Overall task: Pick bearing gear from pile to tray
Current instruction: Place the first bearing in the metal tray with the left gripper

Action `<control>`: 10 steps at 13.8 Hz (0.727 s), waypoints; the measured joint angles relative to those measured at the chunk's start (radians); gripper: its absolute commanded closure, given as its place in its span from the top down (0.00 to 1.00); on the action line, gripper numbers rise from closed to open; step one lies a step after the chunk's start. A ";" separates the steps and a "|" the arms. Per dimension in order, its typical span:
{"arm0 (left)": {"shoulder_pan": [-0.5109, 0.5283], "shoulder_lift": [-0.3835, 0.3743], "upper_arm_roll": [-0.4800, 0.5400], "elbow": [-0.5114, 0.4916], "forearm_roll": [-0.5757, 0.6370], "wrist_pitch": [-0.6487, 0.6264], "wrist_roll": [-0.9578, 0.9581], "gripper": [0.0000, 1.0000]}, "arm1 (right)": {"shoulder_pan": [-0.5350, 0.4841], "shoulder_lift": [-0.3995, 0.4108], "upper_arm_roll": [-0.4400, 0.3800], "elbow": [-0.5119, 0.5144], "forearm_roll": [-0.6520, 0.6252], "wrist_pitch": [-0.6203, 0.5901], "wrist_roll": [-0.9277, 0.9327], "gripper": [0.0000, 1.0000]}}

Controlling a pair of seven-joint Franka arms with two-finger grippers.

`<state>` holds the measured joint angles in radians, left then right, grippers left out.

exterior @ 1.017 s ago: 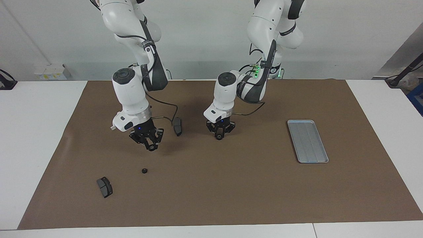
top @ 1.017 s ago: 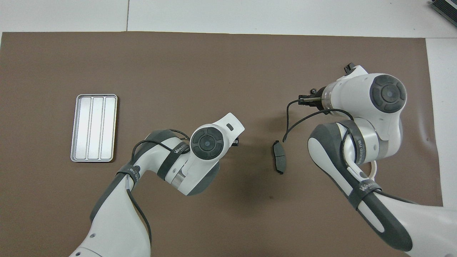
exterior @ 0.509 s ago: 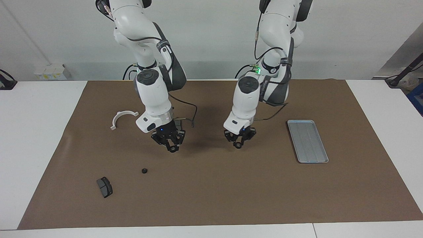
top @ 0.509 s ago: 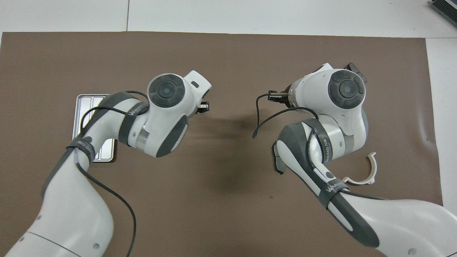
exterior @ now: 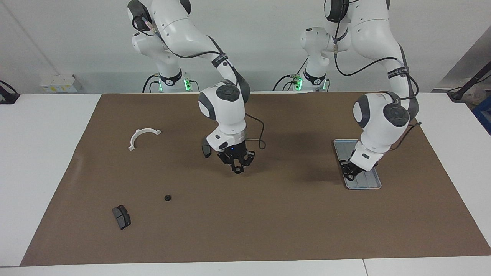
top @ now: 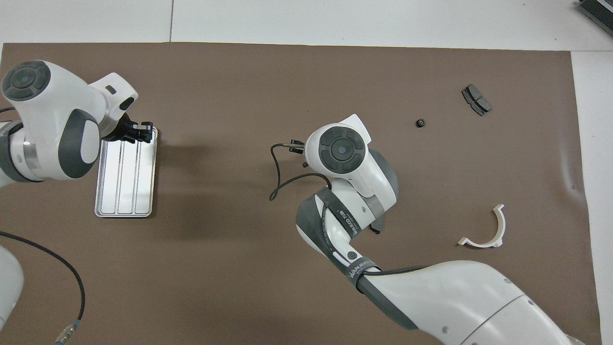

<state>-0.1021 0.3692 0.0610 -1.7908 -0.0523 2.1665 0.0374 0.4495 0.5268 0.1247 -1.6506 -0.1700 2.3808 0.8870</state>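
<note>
My left gripper (exterior: 350, 175) hangs over the tray's (exterior: 370, 183) end farther from the robots; I cannot tell the state of its fingers. My right gripper (exterior: 238, 168) hangs over bare brown mat (exterior: 268, 222) mid-table; I cannot tell whether its fingers hold anything. The right arm's strap reads partly as "WANXED".

One small black gear (exterior: 167, 198) lies on the mat toward the right arm's end, with open mat around it. A brake pad (exterior: 121, 217) lies near it. The white bracket (exterior: 142, 137) lies nearer the robots. A second brake pad (exterior: 206, 147) sits just beside my right wrist.
</note>
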 measured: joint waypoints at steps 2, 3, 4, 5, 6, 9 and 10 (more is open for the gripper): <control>0.032 -0.026 -0.001 -0.086 -0.011 0.047 0.080 0.63 | 0.039 0.042 -0.001 0.031 -0.006 0.000 0.057 0.00; 0.033 -0.038 -0.002 -0.128 -0.011 0.081 0.091 0.84 | 0.060 0.056 -0.001 0.040 -0.015 0.000 0.082 0.00; 0.032 -0.048 -0.006 -0.159 -0.011 0.104 0.094 1.00 | 0.075 0.064 -0.001 0.046 -0.021 0.000 0.096 0.00; 0.032 -0.055 -0.010 -0.174 -0.011 0.119 0.095 1.00 | 0.083 0.066 -0.001 0.049 -0.022 0.000 0.101 0.00; 0.030 -0.059 -0.013 -0.177 -0.011 0.128 0.096 1.00 | 0.085 0.065 -0.001 0.051 -0.023 -0.002 0.101 0.00; 0.021 -0.072 -0.023 -0.154 -0.012 0.141 0.096 1.00 | 0.091 0.067 -0.001 0.050 -0.024 -0.015 0.101 0.83; 0.006 -0.075 -0.024 -0.141 -0.012 0.141 0.092 1.00 | 0.093 0.067 -0.001 0.050 -0.024 -0.019 0.101 1.00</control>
<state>-0.0958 0.2947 0.0375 -1.9319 -0.0641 2.3072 0.1296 0.5426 0.5942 0.1239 -1.6003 -0.1938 2.3614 0.9878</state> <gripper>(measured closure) 0.000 0.586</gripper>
